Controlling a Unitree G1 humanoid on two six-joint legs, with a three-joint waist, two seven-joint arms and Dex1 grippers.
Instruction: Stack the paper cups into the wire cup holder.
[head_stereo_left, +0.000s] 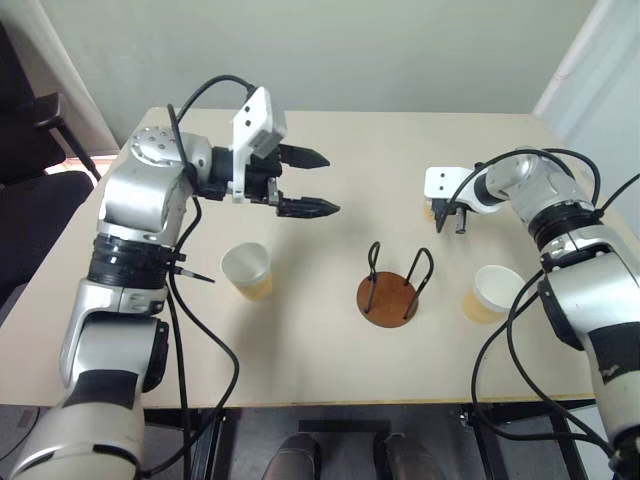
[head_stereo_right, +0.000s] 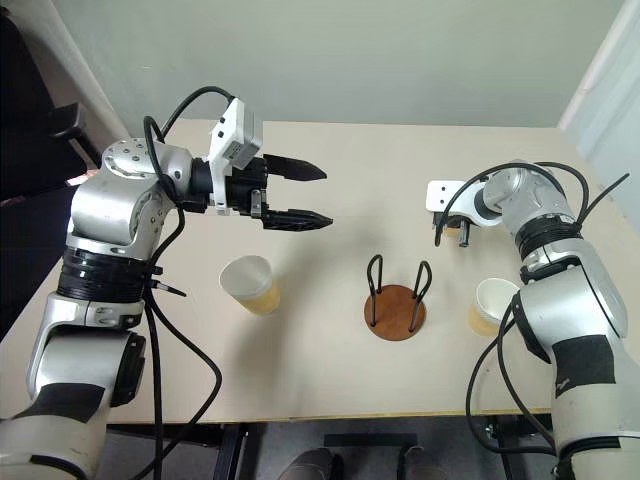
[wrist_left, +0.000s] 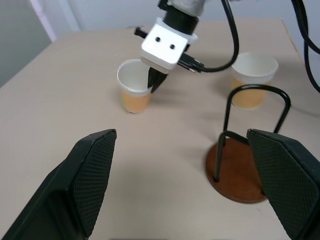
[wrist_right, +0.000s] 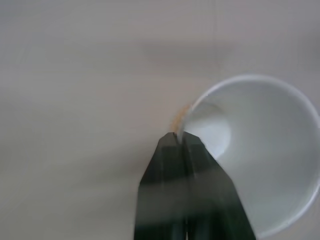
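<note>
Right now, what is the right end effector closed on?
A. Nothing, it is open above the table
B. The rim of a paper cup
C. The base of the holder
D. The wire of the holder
B: in the right wrist view the right end effector is shut on the white rim of a cup, one finger inside and one outside; the holder stands apart, empty.

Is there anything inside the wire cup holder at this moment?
No. The wire cup holder holds no cup: between its black wire loops only its brown disc base shows. The paper cups stand on the table; the right gripper is shut on the rim of one cup.
</note>
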